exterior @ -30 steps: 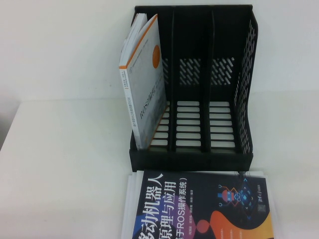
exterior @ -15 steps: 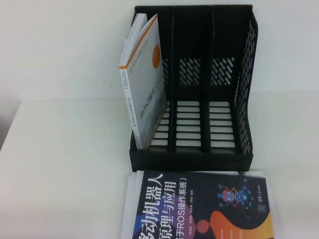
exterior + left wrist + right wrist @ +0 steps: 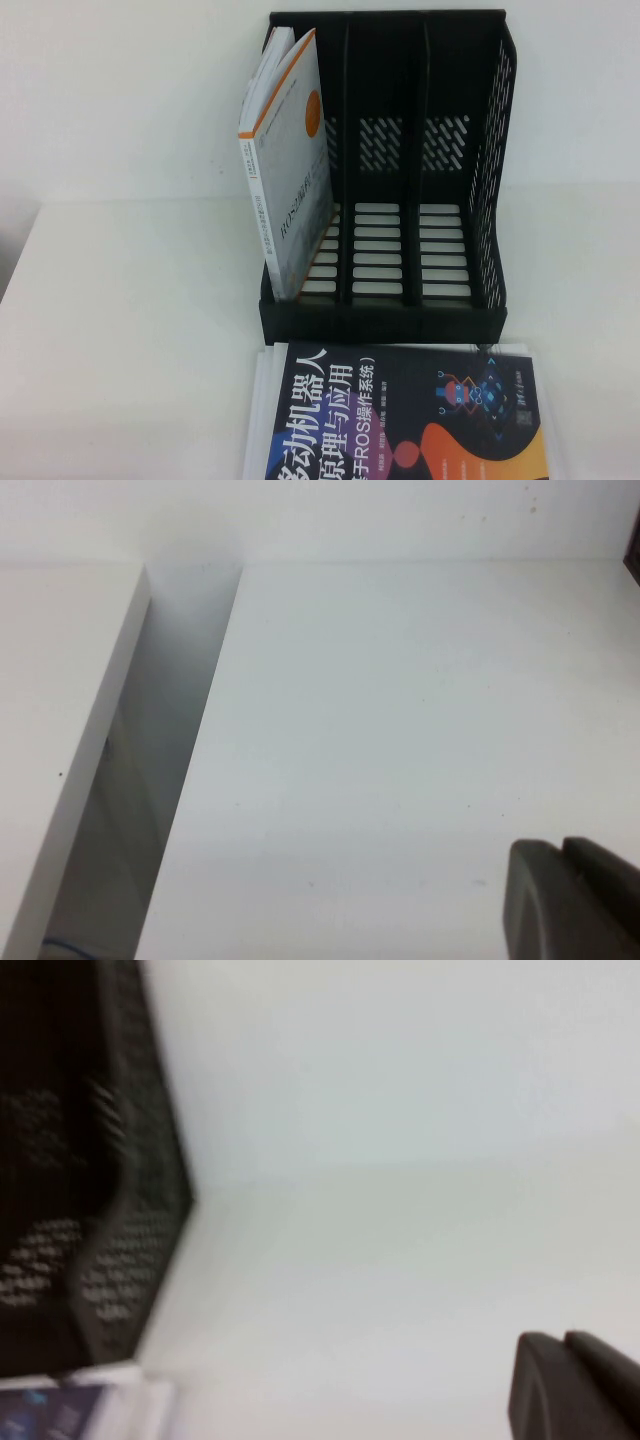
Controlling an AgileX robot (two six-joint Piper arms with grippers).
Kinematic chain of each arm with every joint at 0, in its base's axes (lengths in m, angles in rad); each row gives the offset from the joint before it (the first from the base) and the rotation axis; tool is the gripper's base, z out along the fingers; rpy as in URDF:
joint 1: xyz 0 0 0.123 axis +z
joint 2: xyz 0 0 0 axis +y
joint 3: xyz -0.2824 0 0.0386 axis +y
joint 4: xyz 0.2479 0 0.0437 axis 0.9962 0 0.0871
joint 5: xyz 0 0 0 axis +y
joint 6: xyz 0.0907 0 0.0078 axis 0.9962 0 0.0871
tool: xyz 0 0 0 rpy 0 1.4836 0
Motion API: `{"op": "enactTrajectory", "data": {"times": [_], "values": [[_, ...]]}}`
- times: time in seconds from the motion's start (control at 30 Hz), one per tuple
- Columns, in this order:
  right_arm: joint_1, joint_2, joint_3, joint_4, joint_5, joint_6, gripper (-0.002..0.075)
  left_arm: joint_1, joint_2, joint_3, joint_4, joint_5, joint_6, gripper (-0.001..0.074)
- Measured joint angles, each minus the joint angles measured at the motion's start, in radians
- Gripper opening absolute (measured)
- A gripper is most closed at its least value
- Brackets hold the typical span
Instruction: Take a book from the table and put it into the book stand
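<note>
The book (image 3: 290, 170) stands in the leftmost slot of the book stand (image 3: 385, 175), leaning a little, its spine toward the camera and its orange-edged white cover facing the two other slots. The stand sits on the table (image 3: 130, 330), and just in front of its base lies a dark navy book (image 3: 400, 415) with white Chinese lettering, resting on a stack of white pages.

The high view shows neither arm at all — only the wrist views give any sign of the grippers. In the left wrist view the left gripper (image 3: 575, 900) appears as a dark grey finger tip in one corner, with bare white tabletop ahead of it and a gap at the table's edge beyond; a sliver of something dark sits at the frame's far edge. In the right wrist view the right gripper (image 3: 575, 1385) is likewise one dark tip, with the stand's perforated side wall (image 3: 130, 1220) well ahead of it and off to one side, and a corner of the navy book below that. Both pairs of jaws are fully shut — nothing shows between them
</note>
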Motion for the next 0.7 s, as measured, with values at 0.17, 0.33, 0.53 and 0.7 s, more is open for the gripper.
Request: {"op": "enactTrajectory", "data": {"times": [0.17, 0.33, 0.53, 0.7], "values": [[-0.06, -0.017, 0.064, 0.055, 0.063, -0.012, -0.0003, 0.0, 0.0, 0.0, 0.0, 0.0, 0.0, -0.0002], [-0.062, -0.017, 0.06, 0.079, 0.114, -0.016, -0.0003, 0.0, -0.002, 0.0, 0.0, 0.0, 0.0, -0.0002], [-0.062, -0.017, 0.058, 0.083, 0.119, -0.016, -0.0003, 0.0, -0.002, 0.0, 0.0, 0.0, 0.0, -0.0002], [-0.062, -0.017, 0.058, 0.083, 0.119, -0.016, -0.0003, 0.0, -0.002, 0.0, 0.0, 0.001, 0.0, -0.0002]]}}
